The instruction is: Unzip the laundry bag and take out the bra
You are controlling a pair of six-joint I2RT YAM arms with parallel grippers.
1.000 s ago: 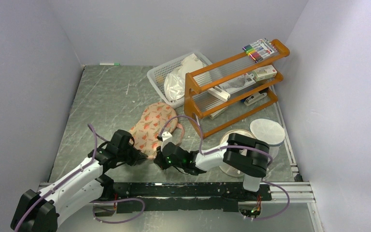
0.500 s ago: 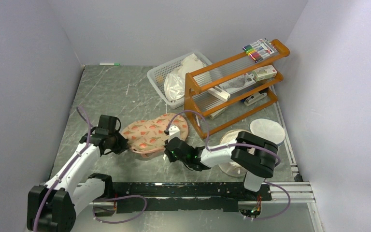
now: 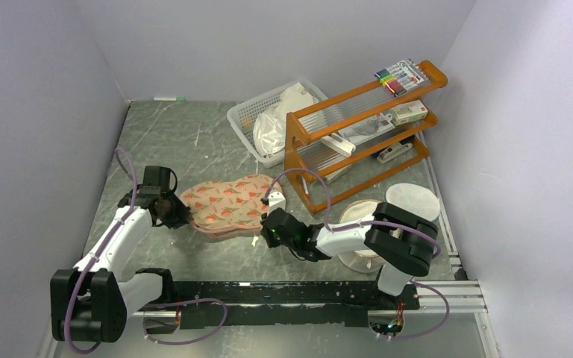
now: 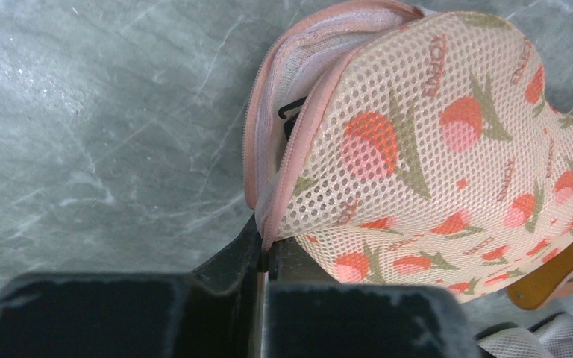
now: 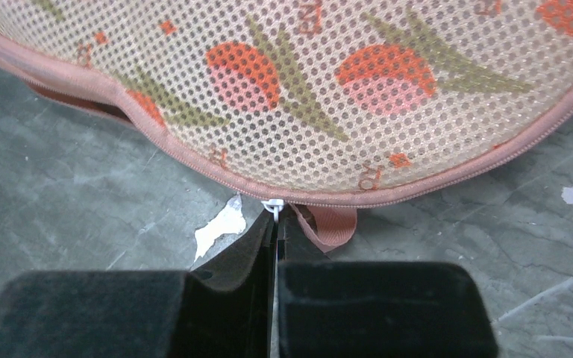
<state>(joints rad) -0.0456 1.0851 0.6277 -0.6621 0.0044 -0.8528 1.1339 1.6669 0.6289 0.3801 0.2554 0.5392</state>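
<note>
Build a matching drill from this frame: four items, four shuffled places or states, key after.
Items:
1. laundry bag
2. white basket
3. orange rack
4. right gripper

Places or states:
A. at the far side, holding white bags
B. shut on the zip pull
C. lying flat, zip gaping at one end
D. markers on its top shelf

Pairs: 1-C, 2-A, 3-D, 4-B

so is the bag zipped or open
Partly open: the laundry bag gapes by the left claw, lining showing; by the right claw its zip is joined.
</note>
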